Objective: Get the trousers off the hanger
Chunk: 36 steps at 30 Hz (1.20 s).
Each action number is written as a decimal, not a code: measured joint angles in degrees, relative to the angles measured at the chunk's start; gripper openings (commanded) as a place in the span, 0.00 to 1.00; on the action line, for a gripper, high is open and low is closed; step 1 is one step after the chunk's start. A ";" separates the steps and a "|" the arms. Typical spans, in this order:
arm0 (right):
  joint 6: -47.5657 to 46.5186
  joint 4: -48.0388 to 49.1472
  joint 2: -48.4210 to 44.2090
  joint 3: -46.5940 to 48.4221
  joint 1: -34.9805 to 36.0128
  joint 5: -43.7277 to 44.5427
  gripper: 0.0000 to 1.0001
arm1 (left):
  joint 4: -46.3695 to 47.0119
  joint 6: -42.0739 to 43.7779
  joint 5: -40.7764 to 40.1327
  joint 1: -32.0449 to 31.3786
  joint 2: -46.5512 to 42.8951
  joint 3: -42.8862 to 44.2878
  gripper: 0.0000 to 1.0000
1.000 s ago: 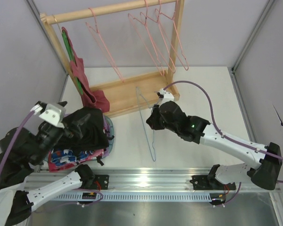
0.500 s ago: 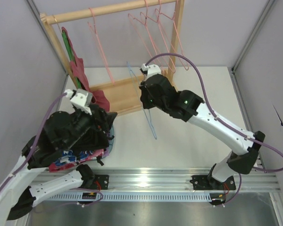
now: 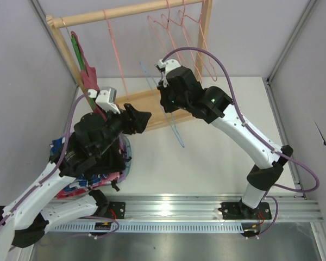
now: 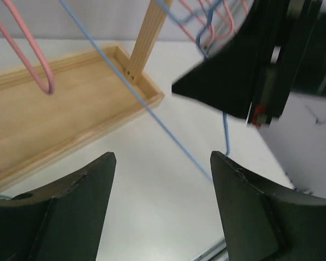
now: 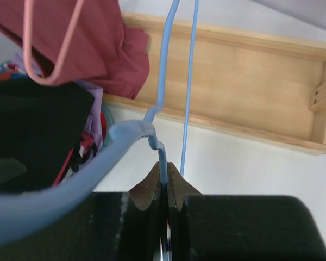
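At the lower left of the top view, the trousers [image 3: 113,162] are lying on a heap of cloth [image 3: 62,147] on the table [image 3: 152,168]. They are mostly hidden under the left arm and are sitting well apart from the hanger [image 3: 177,135].

Just right of that, left of centre, the left gripper [image 3: 143,120] is hovering above the table near the foot of the rack [image 3: 136,8]. In its wrist view the left gripper [image 4: 163,157] is spreading its fingers [image 4: 76,206] wide, with nothing between them. The hanger's wire [image 4: 146,109] is crossing the gap farther off, over the rack's wooden tray.

At upper left a red garment [image 3: 87,76] is hanging on the rack, and pink hangers [image 3: 117,54] are dangling along the rail.

At centre the right gripper [image 3: 163,103] is holding the hanger up in the air, and it is slanting from upper left down to lower right, clear of the table. In the right wrist view the right gripper [image 5: 164,182] is pinching the hanger [image 5: 189,81] at the twisted neck, with its jaws closed tight on the wire. The hanger is carrying no cloth.
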 measured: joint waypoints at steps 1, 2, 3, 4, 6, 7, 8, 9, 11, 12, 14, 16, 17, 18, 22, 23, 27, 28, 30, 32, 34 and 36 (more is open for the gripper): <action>-0.39 0.31 -0.39 -1.31 -0.09 -0.85 0.00 | 1.20 -1.68 0.13 0.87 0.42 0.15 0.75; -0.90 0.26 -0.83 -2.71 -0.17 -1.73 0.00 | 2.80 -3.82 0.61 2.14 1.07 0.39 0.75; -1.22 0.22 -1.20 -4.00 -0.17 -2.82 0.00 | 4.11 -5.70 1.16 3.19 1.75 0.66 0.73; -1.53 0.44 -1.60 -5.35 -0.24 -3.78 0.00 | 5.90 -8.26 1.68 4.42 2.69 0.83 0.73; -1.92 0.70 -2.58 -7.91 -0.26 -5.29 0.00 | 8.85 -13.11 2.82 6.32 4.46 0.83 0.72; -2.12 0.96 -3.15 -9.01 -0.26 -5.60 0.00 | 10.29 -15.61 3.30 7.02 5.27 0.61 0.71; -2.25 1.62 -4.04 -10.62 -0.28 -5.97 0.00 | 12.28 -18.23 4.09 7.72 5.84 -0.02 0.71; -2.34 1.90 -5.07 -12.02 -0.33 -6.19 0.00 | 13.68 -20.81 4.59 8.20 6.27 -0.70 0.70; -2.40 2.78 -7.45 -14.60 -0.46 -6.36 0.00 | 15.85 -26.08 5.55 8.76 7.21 -1.57 0.71; -2.38 3.13 -8.52 -15.45 -0.57 -6.36 0.00 | 16.70 -28.48 5.97 8.87 7.87 -1.60 0.71; -2.32 4.09 -10.58 -16.52 -0.83 -6.36 0.00 | 18.84 -33.57 7.02 8.90 9.57 -1.60 0.70; -2.14 5.55 -12.17 -17.25 -1.05 -6.38 0.00 | 20.55 -37.77 7.48 8.90 10.95 -1.92 0.68; -2.08 6.49 -12.98 -17.68 -1.14 -6.45 0.00 | 21.51 -39.82 7.58 8.90 11.58 -2.40 0.66; -2.01 7.61 -13.81 -18.25 -1.16 -6.86 0.00 | 22.47 -41.35 7.67 8.92 12.04 -2.95 0.64; -1.62 9.88 -14.99 -19.08 -1.38 -8.59 0.00 | 24.79 -47.69 7.76 8.92 14.45 -3.87 0.64; -1.46 10.16 -14.91 -19.08 -1.38 -9.14 0.00 | 25.62 -48.83 7.69 8.92 15.06 -3.87 0.64; -1.22 11.19 -14.62 -19.10 -1.46 -10.10 0.00 | 27.50 -50.93 7.54 8.94 16.52 -3.78 0.65; -1.22 11.34 -14.60 -19.10 -1.53 -10.12 0.00 | 27.98 -51.25 7.56 8.94 16.83 -3.74 0.65; -1.03 11.58 -14.47 -19.10 -1.90 -10.23 0.00 | 28.37 -51.49 7.63 8.94 17.05 -3.76 0.65; -0.44 11.89 -14.36 -19.10 -2.56 -10.60 0.00 | 28.46 -51.76 7.76 8.94 17.03 -3.76 0.66; 0.96 12.02 -14.34 -19.10 -3.93 -11.50 0.00 | 28.50 -51.84 7.89 8.94 16.85 -3.87 0.66; 2.36 12.07 -14.34 -19.23 -5.99 -12.20 0.00 | 29.05 -51.87 7.93 8.98 15.78 -4.96 0.66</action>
